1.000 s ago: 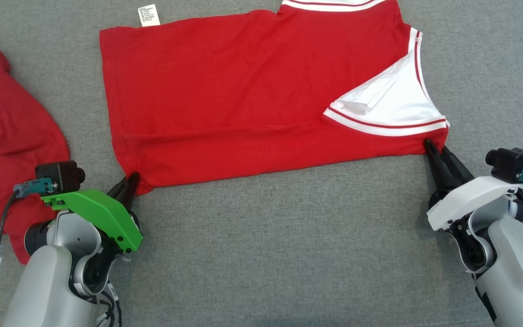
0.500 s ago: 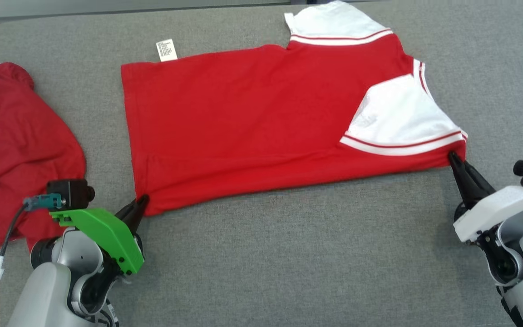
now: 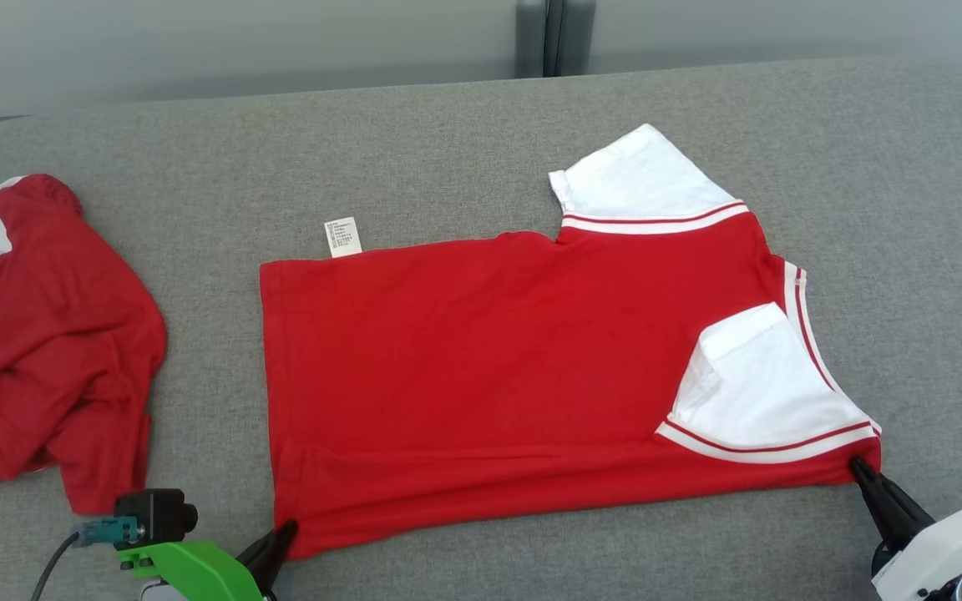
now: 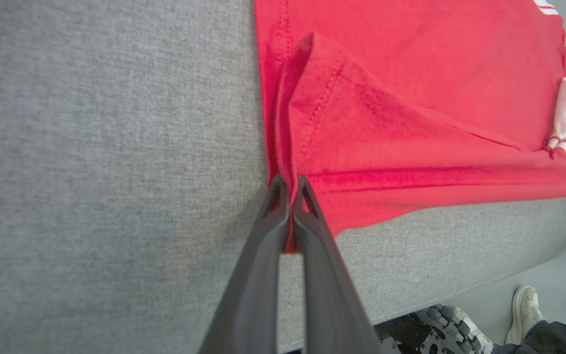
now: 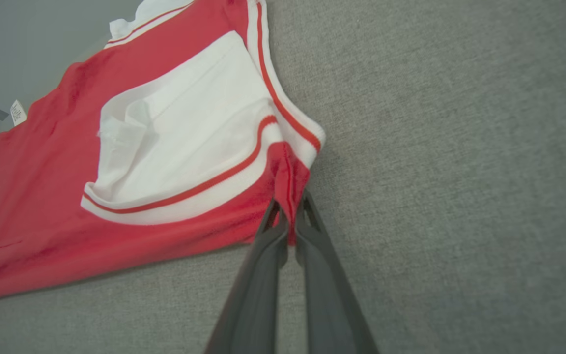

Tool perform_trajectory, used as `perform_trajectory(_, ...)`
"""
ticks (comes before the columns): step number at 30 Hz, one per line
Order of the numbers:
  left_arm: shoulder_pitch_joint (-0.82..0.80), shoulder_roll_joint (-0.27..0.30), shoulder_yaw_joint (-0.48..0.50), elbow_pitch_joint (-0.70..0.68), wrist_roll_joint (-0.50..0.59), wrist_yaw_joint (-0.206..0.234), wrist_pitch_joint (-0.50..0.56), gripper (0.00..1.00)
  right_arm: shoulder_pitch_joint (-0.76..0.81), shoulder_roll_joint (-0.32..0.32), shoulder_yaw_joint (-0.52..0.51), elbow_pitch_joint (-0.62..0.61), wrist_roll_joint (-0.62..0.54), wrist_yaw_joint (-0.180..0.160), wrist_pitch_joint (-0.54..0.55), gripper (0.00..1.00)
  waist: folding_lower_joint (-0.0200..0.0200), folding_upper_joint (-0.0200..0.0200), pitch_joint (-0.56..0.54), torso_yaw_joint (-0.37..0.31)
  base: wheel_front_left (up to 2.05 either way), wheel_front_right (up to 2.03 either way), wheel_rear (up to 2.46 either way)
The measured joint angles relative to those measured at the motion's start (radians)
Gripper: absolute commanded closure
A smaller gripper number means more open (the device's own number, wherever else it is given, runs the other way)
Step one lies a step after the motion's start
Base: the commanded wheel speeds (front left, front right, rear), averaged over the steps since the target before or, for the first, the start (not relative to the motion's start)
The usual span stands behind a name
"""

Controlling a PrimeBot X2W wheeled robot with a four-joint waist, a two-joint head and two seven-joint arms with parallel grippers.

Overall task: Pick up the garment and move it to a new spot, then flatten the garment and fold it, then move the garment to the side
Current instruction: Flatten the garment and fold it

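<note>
right claw (image 5: 288, 216) newly tight on garment (image 3: 481, 376), left claw (image 4: 290, 184) likewise; grey surface (image 3: 448, 142), pale wall (image 3: 239, 42)

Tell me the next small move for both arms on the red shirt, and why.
Probably finish pulling the near edge straight, then open both grippers and let go of the corners, to leave the shirt flat. The left gripper and right gripper each have jaws shut on a near corner of the red shirt, which lies mostly flat, that edge stretched between them.

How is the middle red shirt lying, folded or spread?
Partly folded: the shirt has its near side doubled over, one white sleeve on top.
</note>
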Motion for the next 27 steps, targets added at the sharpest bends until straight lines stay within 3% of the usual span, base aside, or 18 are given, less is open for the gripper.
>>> perform_trajectory(14,0.028,0.016,-0.012,-0.109,0.002,0.015,0.022,1.0,0.011,-0.018,0.009,-0.089,-0.01,-0.006,0.015,0.99,0.0,0.0,0.019,-0.011,0.0,0.0,0.0)
perform_trajectory(16,0.032,0.017,-0.02,-0.115,0.004,0.021,0.031,1.0,0.012,-0.026,0.018,-0.092,-0.023,-0.007,0.027,0.85,0.0,0.0,0.022,-0.01,0.0,0.0,0.0)
perform_trajectory(18,0.035,0.016,-0.027,-0.121,0.003,0.021,0.032,1.0,0.014,-0.033,0.022,-0.096,-0.026,-0.012,0.038,0.79,0.0,0.0,0.026,-0.009,0.0,0.0,0.0)
perform_trajectory(19,0.037,0.016,-0.028,-0.126,0.003,0.021,0.032,1.0,0.016,-0.035,0.025,-0.099,-0.027,-0.015,0.045,0.65,0.0,0.0,0.027,-0.008,0.0,0.0,0.0)
perform_trajectory(20,0.041,0.017,-0.028,-0.133,0.003,0.021,0.035,0.94,0.021,-0.037,0.026,-0.102,-0.031,-0.017,0.047,0.56,0.0,0.0,0.029,-0.007,0.0,0.0,0.0)
perform_trajectory(21,0.044,0.017,-0.03,-0.14,0.004,0.021,0.04,0.79,0.028,-0.039,0.023,-0.106,-0.033,-0.026,0.048,0.4,0.0,0.0,0.03,-0.006,0.0,0.0,0.0)
perform_trajectory(22,0.048,0.017,-0.031,-0.145,0.004,0.022,0.041,0.71,0.034,-0.042,0.022,-0.11,-0.035,-0.034,0.049,0.11,0.0,0.0,0.033,-0.004,0.0,0.0,0.0)
perform_trajectory(23,0.049,0.018,-0.031,-0.148,0.005,0.022,0.041,0.62,0.041,-0.047,0.021,-0.113,-0.039,-0.038,0.055,0.0,0.0,0.0,0.035,-0.001,0.0,0.0,0.0)
perform_trajectory(24,0.05,0.02,-0.031,-0.153,0.008,0.023,0.041,0.22,0.05,-0.054,0.02,-0.116,-0.044,-0.044,0.059,0.0,0.0,0.0,0.038,0.001,0.0,0.0,0.0)
perform_trajectory(25,0.052,0.021,-0.029,-0.161,0.011,0.028,0.041,0.0,0.053,-0.061,0.018,-0.12,-0.051,-0.052,0.066,0.0,0.0,0.0,0.041,0.003,0.0,0.0,0.0)
perform_trajectory(27,0.055,0.032,-0.027,-0.18,0.023,0.031,0.041,0.0,0.061,-0.086,0.007,-0.131,-0.067,-0.067,0.075,0.0,0.0,0.0,0.049,0.007,0.0,0.0,0.0)
